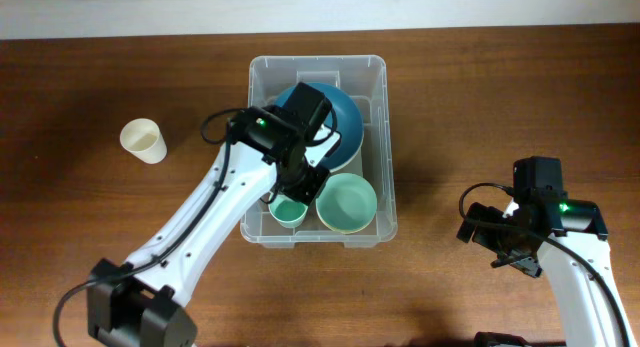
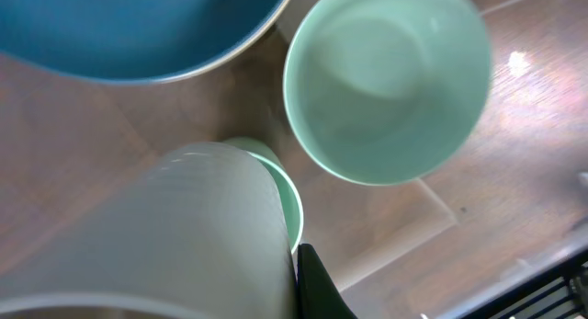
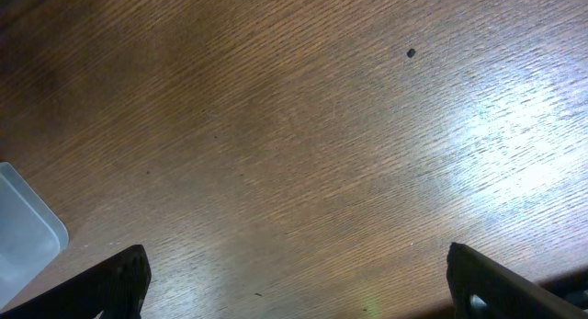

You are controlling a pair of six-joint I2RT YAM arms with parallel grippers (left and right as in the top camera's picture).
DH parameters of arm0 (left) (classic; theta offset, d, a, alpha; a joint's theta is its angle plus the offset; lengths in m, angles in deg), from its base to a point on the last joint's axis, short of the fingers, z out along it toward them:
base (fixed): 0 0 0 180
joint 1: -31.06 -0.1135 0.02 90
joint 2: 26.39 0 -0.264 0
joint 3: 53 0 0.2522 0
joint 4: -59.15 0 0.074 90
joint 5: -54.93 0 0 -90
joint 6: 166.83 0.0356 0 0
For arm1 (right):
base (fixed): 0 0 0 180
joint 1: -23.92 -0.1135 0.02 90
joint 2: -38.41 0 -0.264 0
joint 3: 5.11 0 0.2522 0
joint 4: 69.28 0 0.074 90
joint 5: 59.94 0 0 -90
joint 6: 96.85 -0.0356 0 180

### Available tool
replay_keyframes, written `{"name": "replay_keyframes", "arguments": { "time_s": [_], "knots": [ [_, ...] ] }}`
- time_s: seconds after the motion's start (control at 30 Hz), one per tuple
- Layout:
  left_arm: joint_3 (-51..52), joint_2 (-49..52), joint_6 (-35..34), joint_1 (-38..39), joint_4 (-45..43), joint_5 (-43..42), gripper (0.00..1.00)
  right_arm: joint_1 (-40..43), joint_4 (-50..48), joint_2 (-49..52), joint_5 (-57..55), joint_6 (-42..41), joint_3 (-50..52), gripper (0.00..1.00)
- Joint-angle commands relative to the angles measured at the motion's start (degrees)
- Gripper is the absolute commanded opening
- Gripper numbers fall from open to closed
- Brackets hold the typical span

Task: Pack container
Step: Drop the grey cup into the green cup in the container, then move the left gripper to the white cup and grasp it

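Two bowls and a cup sit inside the container (image 1: 378, 107), a clear plastic bin that stands on the wooden surface (image 1: 90, 237) about midway between the two arms. The blue bowl (image 1: 345, 115) fills the far half of the container. The mint bowl (image 1: 347, 203) lies in its near right corner, and the small green cup (image 1: 291, 214) is in its near left corner, just beside the mint bowl.

The left arm reaches in over the container's left wall. The left gripper (image 1: 299, 184) hangs above the green cup, narrow and pinched on a pale cup (image 2: 175, 236). In the left wrist view this pale cup lies against the one black finger (image 2: 318, 284) that shows, and the green cup's rim peeks out right behind it. How far the pale cup sits in the green one cannot be told.

A cream cup (image 1: 143, 140) stands upright on the surface, well to the left of the container.

The right gripper (image 1: 497, 245) hovers over bare wood to the right of the container, jaws spread wide and holding nothing. One corner of the container shows at the left edge of the right wrist view.
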Motion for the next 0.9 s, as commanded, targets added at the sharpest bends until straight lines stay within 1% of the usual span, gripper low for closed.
{"name": "replay_keyframes", "arguments": {
  "time_s": [0.0,0.07,0.1,0.13,0.17,0.2,0.23,0.4,0.5,0.6,0.63,0.67,0.73,0.8,0.87],
  "knots": [
    [1.05,0.11,-0.83,0.09,0.04,-0.68,0.01,-0.17,0.04,-0.04,-0.72,0.0,0.17,0.99],
    [1.2,0.11,-0.83,0.09,0.07,-0.68,0.01,-0.17,0.02,-0.04,-0.72,0.0,0.17,0.99],
    [1.2,0.09,-0.83,0.09,0.07,-0.68,0.04,-0.17,0.02,-0.04,-0.72,0.0,0.17,0.99],
    [1.2,0.09,-0.83,0.09,0.22,-0.7,0.14,-0.17,0.04,-0.04,-0.72,0.0,0.17,0.99],
    [1.2,0.09,-0.81,0.09,0.72,-0.68,0.3,-0.17,0.04,-0.04,-0.72,0.0,0.17,0.99],
    [1.2,0.09,-0.81,0.09,0.9,-0.68,0.33,-0.17,0.04,-0.04,-0.72,0.0,0.17,0.99],
    [1.2,0.09,-0.83,0.09,1.14,-0.68,0.38,-0.17,0.04,-0.04,-0.72,0.0,0.17,0.99],
    [1.18,-0.15,-0.81,0.07,1.49,-0.61,0.38,-0.17,0.04,-0.04,-0.72,0.0,0.17,0.99],
    [0.04,-1.44,-0.83,-0.59,1.57,1.62,0.38,-0.17,0.04,-0.04,-0.72,0.0,0.17,0.99],
    [-2.47,-3.85,-0.85,-3.06,1.53,7.34,0.38,-0.17,0.04,-0.04,-0.72,0.0,0.17,0.99],
    [-4.04,-5.05,-1.81,-5.25,1.53,11.26,0.38,-0.17,0.04,-0.04,-0.72,0.0,0.17,0.99],
    [-5.2,-5.81,-2.34,-7.15,1.51,13.29,0.39,-0.17,0.04,-0.04,-0.72,0.0,0.17,0.99],
    [-7.43,-7.37,-2.32,-13.55,-0.02,14.69,0.49,-0.17,0.04,-0.04,-0.72,0.0,0.17,0.99],
    [-7.89,-7.85,-2.32,-18.69,-2.62,14.64,0.54,-0.17,0.04,-0.04,-0.72,0.0,0.17,0.99],
    [-7.87,-7.65,-2.34,-25.18,-6.36,14.62,0.62,-0.17,0.04,-0.04,-0.72,0.0,0.17,0.99]
  ]
}}
